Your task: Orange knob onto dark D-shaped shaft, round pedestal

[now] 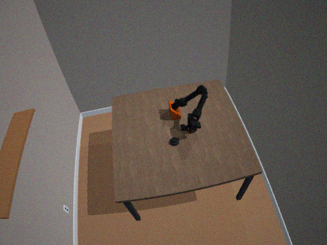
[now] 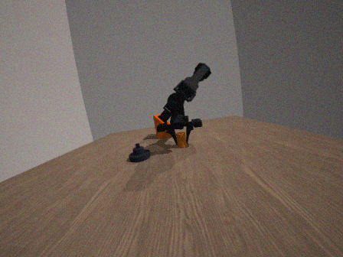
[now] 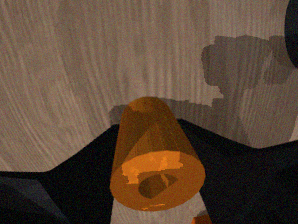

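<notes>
The orange knob (image 2: 181,140) (image 3: 150,135) is a plain cylinder standing upright, its lower end at or very near the table top. Its end with the hole faces the camera in the wrist view; the flat side of the hole is hard to make out. My gripper (image 2: 182,144) (image 3: 148,127) is shut on the knob, one finger on each side. In the top view the arm hides most of the knob. The dark round pedestal (image 1: 174,141) (image 2: 139,155) (image 3: 293,35) stands apart from the knob, with its short shaft (image 2: 138,145) pointing up. The shaft's flat side cannot be seen.
The orange wedge-shaped mount (image 1: 176,114) (image 2: 158,124) of the arm stands behind the gripper in the exterior view. The wooden table (image 1: 146,168) (image 2: 230,191) carries all of this, and the arm's shadow falls across it near the pedestal.
</notes>
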Robot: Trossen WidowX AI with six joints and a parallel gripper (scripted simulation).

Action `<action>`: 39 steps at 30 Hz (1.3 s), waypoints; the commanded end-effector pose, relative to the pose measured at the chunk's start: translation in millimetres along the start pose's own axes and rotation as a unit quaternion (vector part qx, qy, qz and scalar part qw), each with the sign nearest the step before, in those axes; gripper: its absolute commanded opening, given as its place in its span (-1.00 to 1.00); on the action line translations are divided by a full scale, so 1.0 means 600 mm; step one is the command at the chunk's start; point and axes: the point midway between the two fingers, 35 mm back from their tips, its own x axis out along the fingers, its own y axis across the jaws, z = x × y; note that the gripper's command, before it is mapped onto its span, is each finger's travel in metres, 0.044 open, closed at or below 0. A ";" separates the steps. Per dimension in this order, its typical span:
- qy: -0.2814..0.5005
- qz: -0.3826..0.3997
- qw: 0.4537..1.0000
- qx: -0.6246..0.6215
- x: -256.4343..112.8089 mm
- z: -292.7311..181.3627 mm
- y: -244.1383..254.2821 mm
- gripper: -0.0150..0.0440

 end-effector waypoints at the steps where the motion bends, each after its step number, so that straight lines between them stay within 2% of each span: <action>1: -0.005 -0.004 1.000 0.000 -0.027 0.010 -0.004 -0.49; 21: -0.003 -0.002 1.000 0.000 -0.222 0.003 -0.003 -0.49; 39: -0.004 -0.002 1.000 0.000 -0.220 0.036 -0.046 -0.49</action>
